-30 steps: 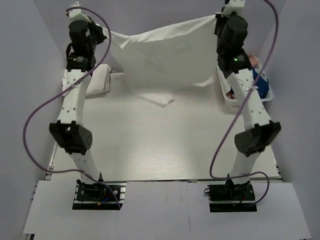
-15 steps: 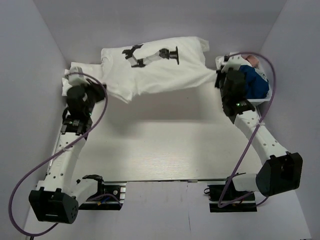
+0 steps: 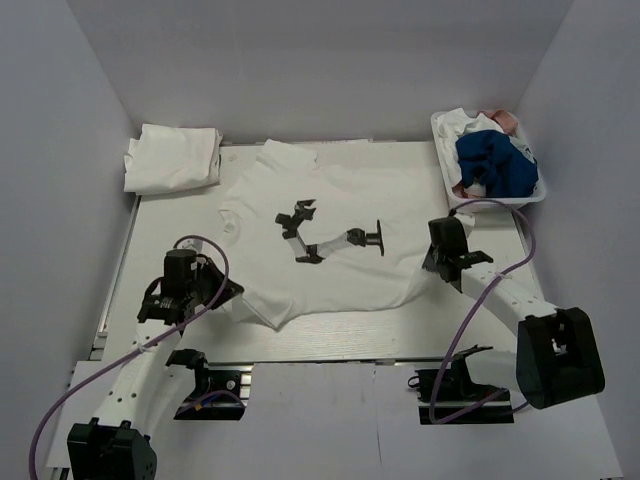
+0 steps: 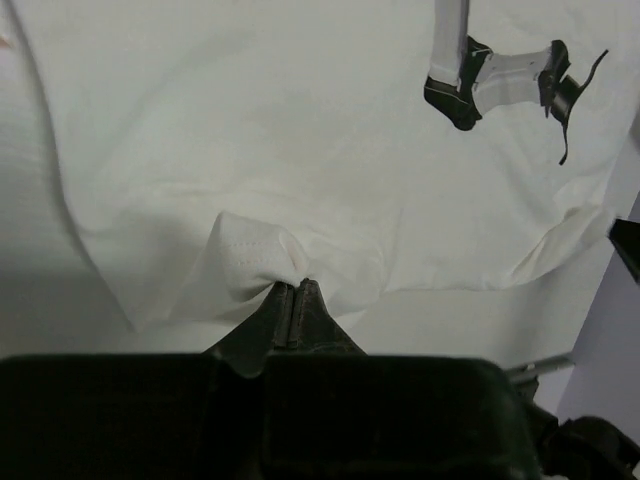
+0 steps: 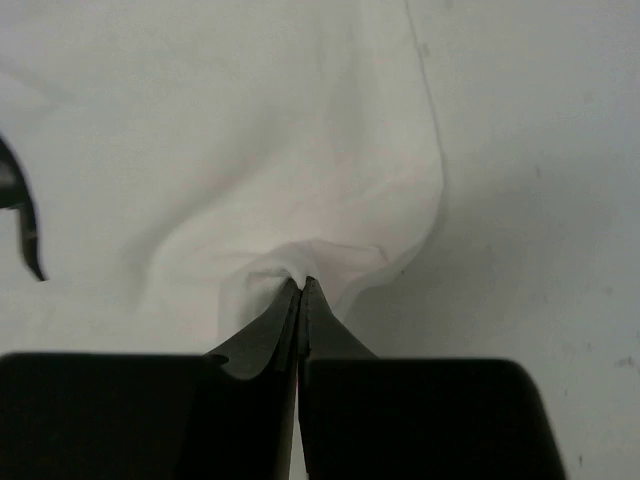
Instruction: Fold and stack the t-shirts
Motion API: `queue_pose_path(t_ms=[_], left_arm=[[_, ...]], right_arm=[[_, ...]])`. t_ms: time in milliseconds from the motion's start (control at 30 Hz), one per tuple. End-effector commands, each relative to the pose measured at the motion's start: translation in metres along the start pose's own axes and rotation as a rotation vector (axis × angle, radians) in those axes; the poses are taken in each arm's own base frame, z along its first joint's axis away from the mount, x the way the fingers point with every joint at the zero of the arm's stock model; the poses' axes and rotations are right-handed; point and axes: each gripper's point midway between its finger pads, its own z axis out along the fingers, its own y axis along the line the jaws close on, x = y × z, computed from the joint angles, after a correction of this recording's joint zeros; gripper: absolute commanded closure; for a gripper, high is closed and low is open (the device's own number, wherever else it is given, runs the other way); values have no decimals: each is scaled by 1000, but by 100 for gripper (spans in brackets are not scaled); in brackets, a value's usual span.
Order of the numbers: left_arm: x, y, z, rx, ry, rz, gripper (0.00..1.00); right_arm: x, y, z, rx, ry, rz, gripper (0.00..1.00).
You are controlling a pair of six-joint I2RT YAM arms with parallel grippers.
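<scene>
Down at the near edge of the table (image 3: 340,335), my left pincer (image 4: 297,288) and right pincer (image 5: 300,284) clamp the near sleeve and the near bottom-hem corner, respectively, of the printed t-shirt (image 3: 340,200), which lies spread flat, print up. Beyond, at the far left, rests a folded white t-shirt (image 3: 172,160).

You had a pale, whitewashed wood-grain tabletop (image 3: 400,335) before you, boxed in by plain grey walls behind (image 3: 320,70), left (image 3: 50,200) and right (image 3: 590,150). Soft, even light fell across it.

Folded shirt pile (image 3: 172,160) blocks far-left corner, bin (image 3: 497,203) far-right; near table (image 3: 380,335) open.
</scene>
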Motion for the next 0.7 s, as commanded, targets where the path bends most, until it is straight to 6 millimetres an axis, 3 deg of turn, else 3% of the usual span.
queue_pose_path(t_ms=[0, 67, 167, 367, 433, 500, 667], left_arm=[[33, 3, -3, 11, 152, -43, 100], [31, 3, -4, -1, 144, -43, 100], [21, -3, -3, 18, 109, -31, 100], [-6, -33, 1, 120, 52, 4, 100], [-8, -42, 7, 158, 74, 8, 100], [-22, -56, 13, 214, 47, 30, 100], [-72, -60, 34, 102, -65, 5, 100]], right_arm=[[50, -25, -1, 112, 138, 96, 100], [58, -25, -3, 100, 157, 98, 100], [51, -26, -8, 96, 128, 110, 100], [4, -26, -25, 99, -22, 132, 100], [-2, -27, -27, 107, -41, 137, 100], [-12, -26, -28, 108, -66, 160, 100], [-31, -33, -29, 176, -89, 207, 100]])
